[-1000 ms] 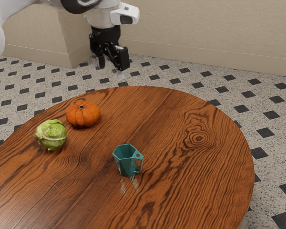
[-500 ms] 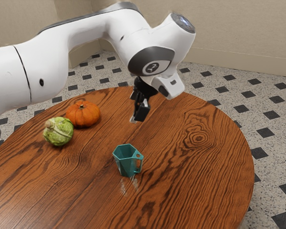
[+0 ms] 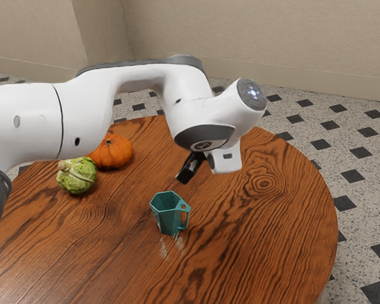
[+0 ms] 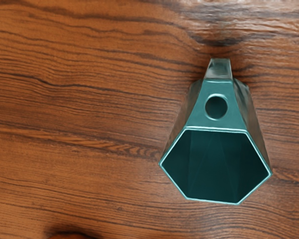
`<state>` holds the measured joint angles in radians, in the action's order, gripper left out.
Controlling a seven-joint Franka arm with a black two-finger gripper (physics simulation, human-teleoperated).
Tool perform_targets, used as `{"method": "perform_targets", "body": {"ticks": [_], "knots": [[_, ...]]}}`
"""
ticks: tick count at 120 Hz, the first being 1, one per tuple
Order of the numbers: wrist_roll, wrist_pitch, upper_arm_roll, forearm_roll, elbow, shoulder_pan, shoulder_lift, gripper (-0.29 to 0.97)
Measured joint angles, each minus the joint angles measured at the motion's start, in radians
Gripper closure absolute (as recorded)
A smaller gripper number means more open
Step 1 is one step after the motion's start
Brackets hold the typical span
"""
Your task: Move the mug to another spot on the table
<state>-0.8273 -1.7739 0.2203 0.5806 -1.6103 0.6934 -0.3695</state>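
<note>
Mug (image 3: 170,213): one counted, teal, with a six-sided rim. It stands upright on the round wooden table (image 3: 259,240), in the nearer half of the top, with its handle turned toward the exterior view's right. In the wrist view the mug (image 4: 217,159) is seen from above. Its mouth is open and dark inside, a round hole is noted in the handle, and the table (image 4: 79,99) grain shows all round it.

Gripper (image 3: 191,170): one counted, black. It hangs just behind and above the mug, apart from it and clear of the table top. It is largely covered by the white hand, so whether it is spread or pressed together cannot be told. No contact with any object is seen.

Cabbage (image 3: 76,175): one counted, green, lying beyond the mug toward the exterior view's left, well apart from it.

Pumpkin (image 3: 111,151): one counted, orange, farther from the mug than the cabbage and just beside the cabbage.
</note>
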Motion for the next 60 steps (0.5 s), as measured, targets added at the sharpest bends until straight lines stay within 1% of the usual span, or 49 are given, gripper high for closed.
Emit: {"method": "perform_targets", "body": {"ticks": [14,39,60], "knots": [[-0.03,-0.048,0.001,-0.023,-0.015,-0.008,-0.04,0.0],[-0.07,-0.087,0.016,-0.136,-0.03,-0.022,-0.081,0.0],[-0.089,-0.099,0.023,-0.194,-0.032,-0.028,-0.124,0.0]]}}
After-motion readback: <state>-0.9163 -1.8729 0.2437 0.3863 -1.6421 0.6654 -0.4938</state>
